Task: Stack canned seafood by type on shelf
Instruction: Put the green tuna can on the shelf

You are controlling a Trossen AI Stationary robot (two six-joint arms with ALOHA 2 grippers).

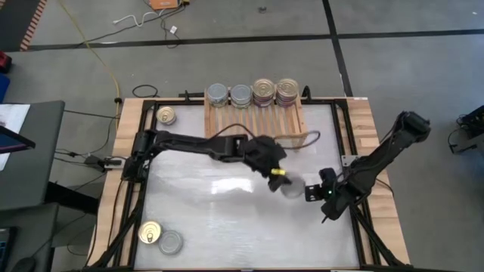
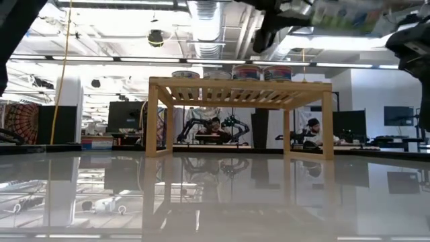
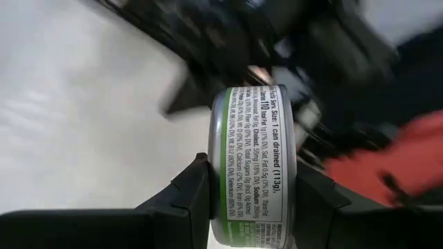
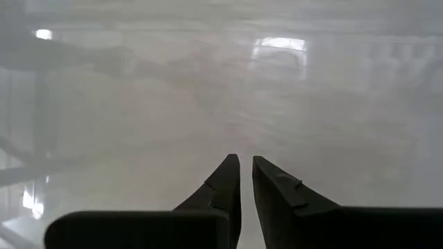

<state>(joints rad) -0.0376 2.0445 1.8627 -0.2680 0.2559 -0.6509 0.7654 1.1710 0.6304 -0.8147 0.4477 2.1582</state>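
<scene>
The shelf (image 1: 255, 115) stands at the table's far side with four stacks of canned seafood along its far edge, two silver-topped (image 1: 229, 94) and two taller ones (image 1: 276, 91). My left gripper (image 1: 284, 181) is raised over the table's middle, in front of the shelf, shut on a green-labelled can (image 3: 255, 159). My right gripper (image 1: 310, 190) hovers just right of it, slightly open with nothing between its fingers (image 4: 228, 183). A gold-lidded can (image 1: 166, 115) sits left of the shelf. Two more cans (image 1: 160, 238) rest on the near left corner. My left gripper pinches the can by its two flat ends (image 3: 216, 187) between its two fingers, which lie on either side of the printed wall. The fingers slant down toward the table's right side. The can is lifted clear of the table and tilted.
The shelf's near slats (image 1: 257, 125) are bare, and a thin cable loop (image 1: 306, 140) lies at its right end. A black frame (image 1: 344, 143) borders the white table top. Open table surface lies between the arms and the near edge.
</scene>
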